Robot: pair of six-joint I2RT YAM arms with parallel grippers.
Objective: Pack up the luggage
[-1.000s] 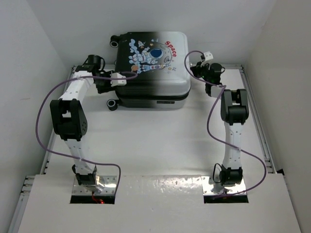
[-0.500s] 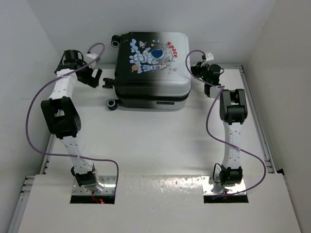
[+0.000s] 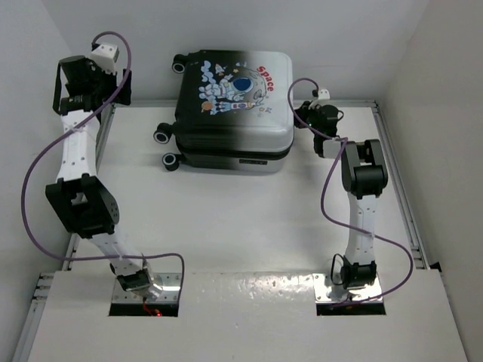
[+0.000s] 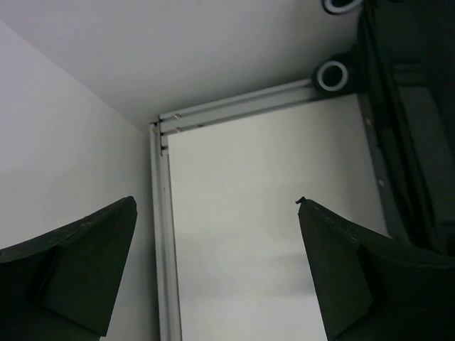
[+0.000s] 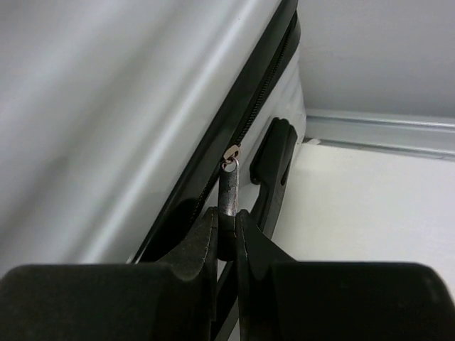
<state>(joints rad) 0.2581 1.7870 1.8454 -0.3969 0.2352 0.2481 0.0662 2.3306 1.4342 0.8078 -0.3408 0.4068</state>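
Note:
The luggage [image 3: 234, 113] lies closed at the back of the table, astronaut print up, black wheels [image 3: 162, 136] on its left side. My right gripper [image 5: 227, 217] is shut on the metal zipper pull [image 5: 228, 190] along the suitcase's right edge [image 5: 178, 135], beside the black side handle [image 5: 270, 167]. In the top view that gripper [image 3: 306, 115] touches the case's right side. My left gripper [image 3: 94, 79] is raised at the far left, away from the case, and stands open [image 4: 213, 206] with nothing between its fingers; the case's dark edge [image 4: 412, 128] shows at the right of its view.
White walls close in the back, left and right. A metal rail [image 4: 165, 234] runs along the table's left edge and another along the back [image 4: 242, 103]. Purple cables [image 3: 45, 158] loop from both arms.
My left gripper has let go at the suitcase's left side, opened wide and swung up and away to the far left corner. The right gripper has stayed on the zipper pull.

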